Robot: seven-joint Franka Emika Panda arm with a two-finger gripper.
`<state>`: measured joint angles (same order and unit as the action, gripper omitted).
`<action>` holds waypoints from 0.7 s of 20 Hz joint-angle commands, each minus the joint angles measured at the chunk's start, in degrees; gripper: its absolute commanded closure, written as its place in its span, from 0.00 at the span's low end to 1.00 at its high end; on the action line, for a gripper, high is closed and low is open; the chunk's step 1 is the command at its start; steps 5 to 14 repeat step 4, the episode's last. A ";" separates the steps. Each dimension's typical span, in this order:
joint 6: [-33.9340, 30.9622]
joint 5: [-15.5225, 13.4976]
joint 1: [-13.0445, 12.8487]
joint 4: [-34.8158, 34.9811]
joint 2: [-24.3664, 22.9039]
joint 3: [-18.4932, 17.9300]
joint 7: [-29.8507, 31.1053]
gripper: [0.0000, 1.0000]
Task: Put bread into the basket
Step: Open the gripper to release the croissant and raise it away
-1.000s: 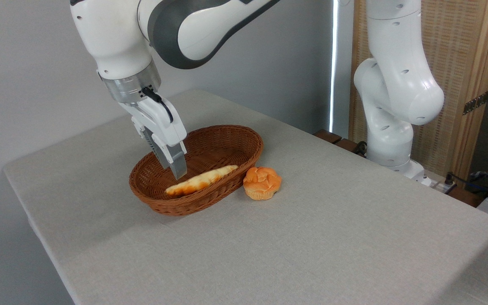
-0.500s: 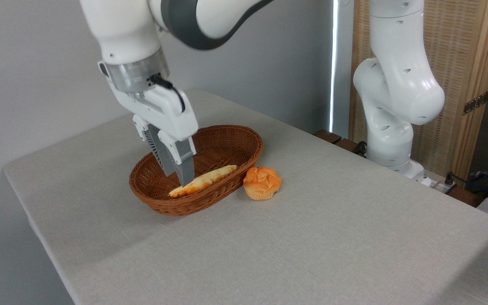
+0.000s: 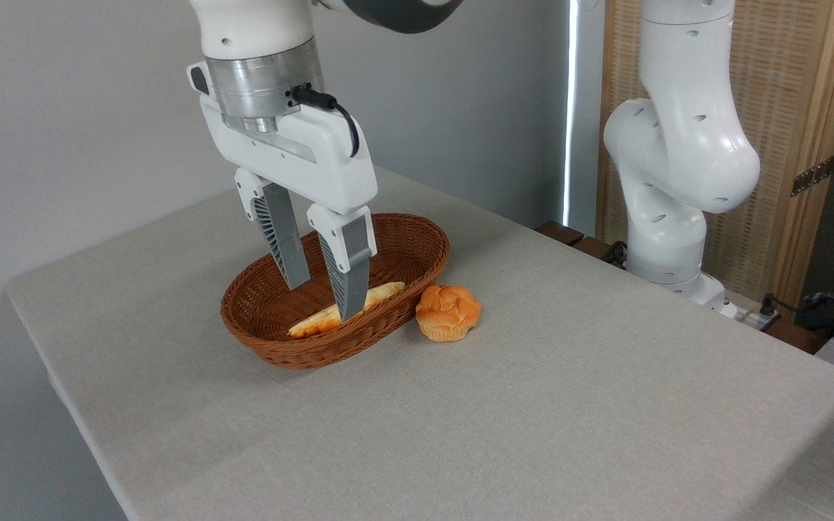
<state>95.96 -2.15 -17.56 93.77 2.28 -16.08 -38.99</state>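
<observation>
gripper (image 3: pixel 324 300) jaws apart, holding nothing | bread (image 3: pixel 348 309) lies inside basket (image 3: pixel 417 250) | lift straight up, don't clip the rim or bun (image 3: pixel 448 312)

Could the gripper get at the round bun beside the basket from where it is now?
Probably yes. The gripper is open above the basket, and the bun sits uncovered on the table just right of it.

- Bread (image 3: pixel 316 319): long golden-orange loaf with pale ridges, lying lengthwise inside the basket.
- Basket (image 3: pixel 417 250): oval, reddish-brown wicker, upright on the table.
</observation>
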 commanded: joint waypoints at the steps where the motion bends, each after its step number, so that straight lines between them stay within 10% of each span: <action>1: 0.99 -2.68 -0.54 0.54 -0.61 -1.06 -1.43 0.00; 14: 0.11 -3.83 -0.54 0.54 -1.22 -1.85 -1.44 0.00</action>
